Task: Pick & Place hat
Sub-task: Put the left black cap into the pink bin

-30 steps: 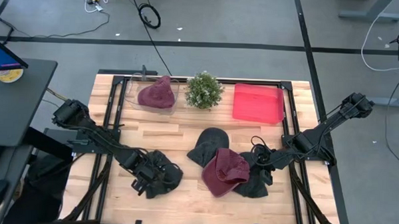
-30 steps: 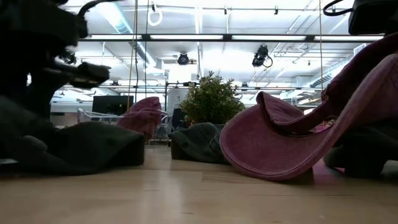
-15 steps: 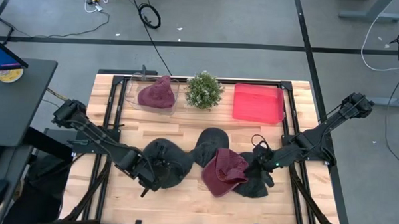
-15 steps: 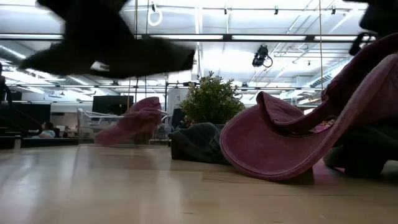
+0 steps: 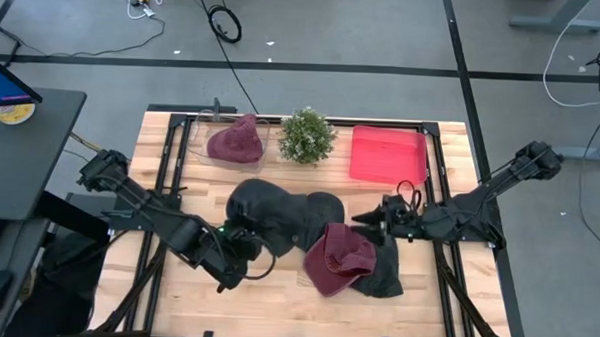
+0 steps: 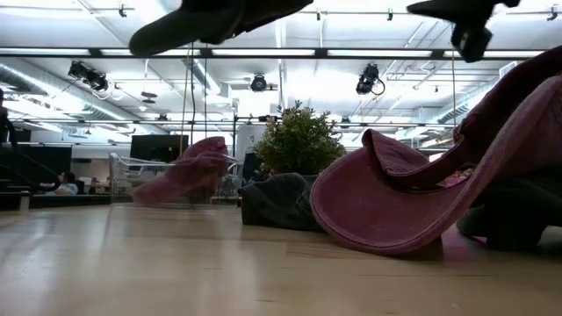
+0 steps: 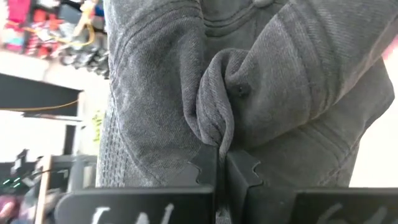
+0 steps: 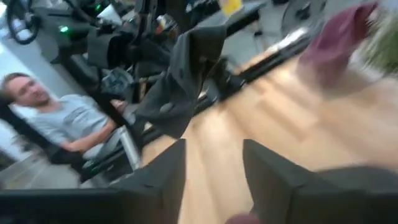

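My left gripper [image 5: 243,241] is shut on a dark grey hat [image 5: 268,213], which it holds high above the table's middle; the hat also shows at the top of the low view [image 6: 219,16]. My right gripper [image 5: 376,219] is open and empty above the hats on the right; its fingers stand apart in the right wrist view [image 8: 214,180]. A maroon hat [image 5: 337,258] lies on another dark hat [image 5: 384,276] on the table. A third dark hat [image 5: 327,203] is partly hidden under the lifted one. My left gripper pinches a bunched fold of the hat's cloth [image 7: 217,127] between its two fingers [image 7: 208,169]. The fingers come slanting from the table's near left. The hat is lifted clear of the table and spreads out beyond the fingertips.
At the far edge stand a clear bin [image 5: 203,145] holding a maroon hat [image 5: 237,140], a small green plant [image 5: 307,136] and a red bin [image 5: 389,155]. Bare wood lies at the near left [image 5: 176,294]. A person sits beyond the table [image 8: 56,121].
My left gripper has gone up and toward the table's middle with the dark grey hat, which lay on the table at the near left and now hangs clear of it. My right gripper has risen from the pile of hats and gone a little toward the far edge.
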Available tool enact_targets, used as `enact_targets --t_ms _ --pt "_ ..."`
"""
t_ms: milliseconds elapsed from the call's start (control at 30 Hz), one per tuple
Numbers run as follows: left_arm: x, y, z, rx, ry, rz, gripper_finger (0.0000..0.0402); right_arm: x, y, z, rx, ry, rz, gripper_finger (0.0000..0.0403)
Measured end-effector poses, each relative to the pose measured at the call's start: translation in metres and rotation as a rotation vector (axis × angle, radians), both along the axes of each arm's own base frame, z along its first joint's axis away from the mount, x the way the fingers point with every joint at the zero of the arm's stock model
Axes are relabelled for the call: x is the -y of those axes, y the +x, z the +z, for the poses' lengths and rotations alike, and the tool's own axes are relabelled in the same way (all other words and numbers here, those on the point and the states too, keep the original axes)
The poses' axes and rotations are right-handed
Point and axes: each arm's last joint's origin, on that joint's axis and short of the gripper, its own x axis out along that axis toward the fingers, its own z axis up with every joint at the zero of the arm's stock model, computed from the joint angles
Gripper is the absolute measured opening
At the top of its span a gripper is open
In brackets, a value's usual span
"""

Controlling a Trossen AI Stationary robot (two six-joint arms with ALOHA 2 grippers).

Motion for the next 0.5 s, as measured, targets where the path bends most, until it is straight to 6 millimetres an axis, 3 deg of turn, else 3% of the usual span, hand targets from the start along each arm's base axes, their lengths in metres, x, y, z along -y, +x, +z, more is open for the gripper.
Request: enact_targets --t_ms 333,500 --pt "-0.002 0.013 0.009 0.116 0.073 0.019 0.0006 0.013 0.031 -0.004 0.096 0.028 -0.104 0.0347" --pt "-0.005 0.018 0.011 0.136 0.087 0.025 0.0006 0.014 0.048 -0.004 0.207 0.064 0.017 0.0393"
